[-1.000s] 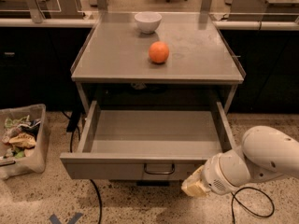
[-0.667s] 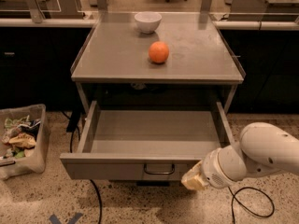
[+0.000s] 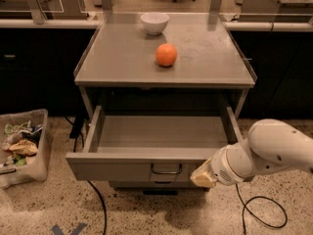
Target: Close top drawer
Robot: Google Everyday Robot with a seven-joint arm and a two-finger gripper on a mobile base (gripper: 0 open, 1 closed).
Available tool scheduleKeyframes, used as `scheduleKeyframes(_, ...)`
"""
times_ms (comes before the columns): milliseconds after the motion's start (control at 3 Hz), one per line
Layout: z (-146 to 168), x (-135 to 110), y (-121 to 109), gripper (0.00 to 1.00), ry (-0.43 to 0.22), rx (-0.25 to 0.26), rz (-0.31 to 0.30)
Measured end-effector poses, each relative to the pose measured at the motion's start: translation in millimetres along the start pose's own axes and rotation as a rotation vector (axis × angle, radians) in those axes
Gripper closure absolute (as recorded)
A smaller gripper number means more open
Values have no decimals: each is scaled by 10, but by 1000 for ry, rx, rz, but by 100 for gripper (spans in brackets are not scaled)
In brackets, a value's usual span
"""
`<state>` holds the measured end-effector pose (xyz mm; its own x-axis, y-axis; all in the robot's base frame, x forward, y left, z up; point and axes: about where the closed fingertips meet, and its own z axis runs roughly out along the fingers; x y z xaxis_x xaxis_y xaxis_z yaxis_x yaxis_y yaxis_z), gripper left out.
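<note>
Open top drawer (image 3: 117,166), claw (image 3: 202,175) at front R

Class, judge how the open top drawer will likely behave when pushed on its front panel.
The top drawer looks like rigid metal and empty, so it should slide in without flexing. The gripper sits by the front panel's right end, off the centred handle, so a push there might skew it.
</note>
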<state>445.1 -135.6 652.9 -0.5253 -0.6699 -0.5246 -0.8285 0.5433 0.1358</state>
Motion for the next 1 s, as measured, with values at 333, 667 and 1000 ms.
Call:
scheduleKeyframes(333,19,-83,-153,100,-21,12,18)
scheduleKeyframes(667,41,-115,-272,100,-32,27,37)
scheduleKeyframes(1000,109,-138,-632,100,-62,68,110)
